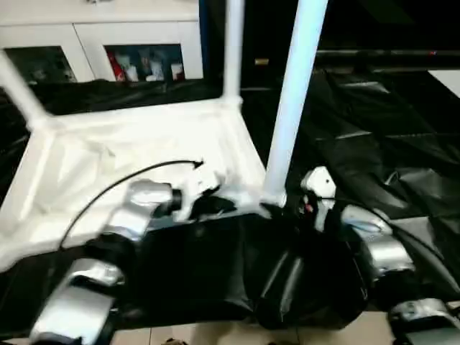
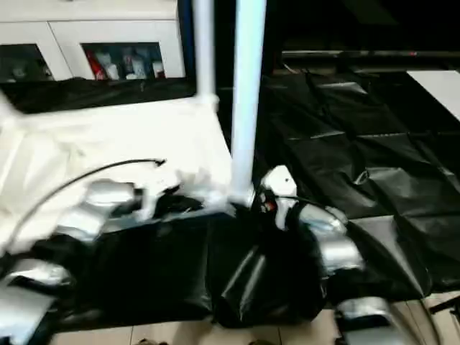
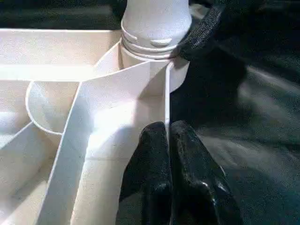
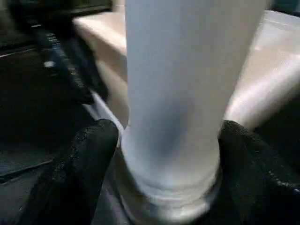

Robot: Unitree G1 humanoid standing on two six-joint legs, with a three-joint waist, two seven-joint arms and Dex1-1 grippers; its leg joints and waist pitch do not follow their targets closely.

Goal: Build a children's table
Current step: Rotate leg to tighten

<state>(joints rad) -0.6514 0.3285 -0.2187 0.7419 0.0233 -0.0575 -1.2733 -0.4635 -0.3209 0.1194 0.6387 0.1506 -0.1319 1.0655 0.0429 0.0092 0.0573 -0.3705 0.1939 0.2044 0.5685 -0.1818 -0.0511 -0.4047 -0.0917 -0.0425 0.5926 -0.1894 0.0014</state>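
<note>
The children's table top (image 1: 108, 165) lies upside down on black sheeting, its ribbed underside facing up. Three white legs stand in its corner sockets: the near right leg (image 1: 291, 108), the far right leg (image 1: 233, 50) and a far left leg (image 1: 18, 86). My left gripper (image 3: 168, 129) is shut on the thin rim wall of the top, close to the near right socket. My right gripper (image 4: 168, 140) is closed around the base of the near right leg (image 4: 187, 93), one black finger (image 4: 89, 159) on each side of it. One of its fingers (image 3: 201, 33) also appears in the left wrist view.
Black sheeting (image 1: 374, 144) covers the surface around the top and hangs over the near edge. A white cabinet with glass doors (image 1: 144, 61) stands behind. Pale floor tiles (image 1: 215, 336) run below the near edge. My silver forearms (image 1: 79, 302) reach in from the front.
</note>
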